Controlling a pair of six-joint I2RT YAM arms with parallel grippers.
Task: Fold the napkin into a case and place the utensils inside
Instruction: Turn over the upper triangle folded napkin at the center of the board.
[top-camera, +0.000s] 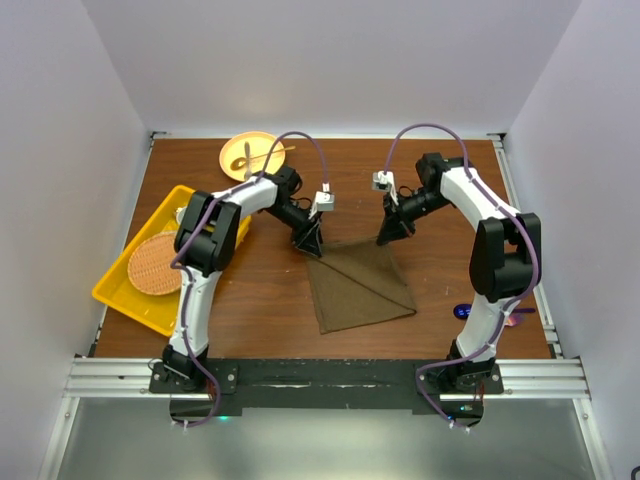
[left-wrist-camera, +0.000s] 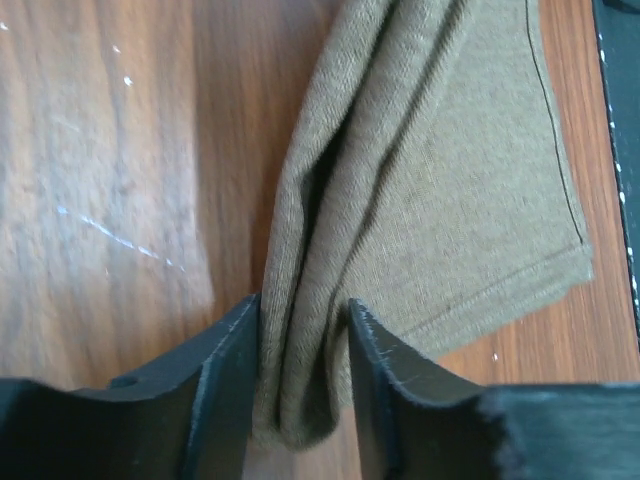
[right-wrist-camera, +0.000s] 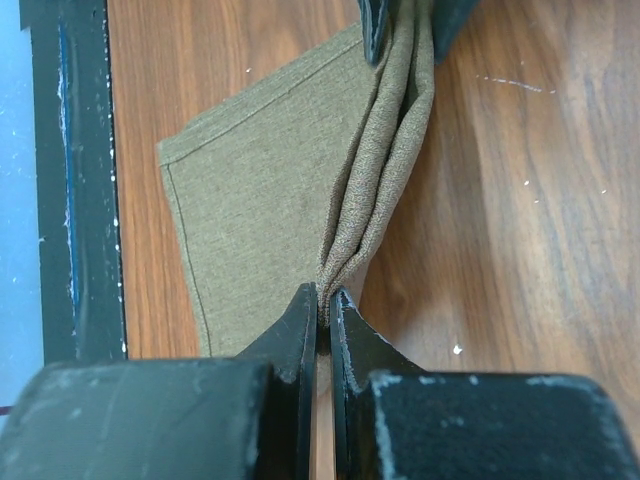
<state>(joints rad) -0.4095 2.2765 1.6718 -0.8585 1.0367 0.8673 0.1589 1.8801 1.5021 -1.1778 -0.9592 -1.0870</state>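
Well off to the left of my left claw sits a yellow tray holding a round woven mat. Beyond that claw, at the far side of the tabletop, a yellow plate carries slim pale utensils. My left claw is closing on a bunched fold of the olive-brown napkin, with cloth filling the gap between its fingers. The napkin's far edge spans from one claw to the other, and the rest is spread on the tabletop nearer my bases. My right claw pinches the other end of that edge, jaws almost touching. Back and to the right of it, near my right base, lies a glossy blue-purple spoon.
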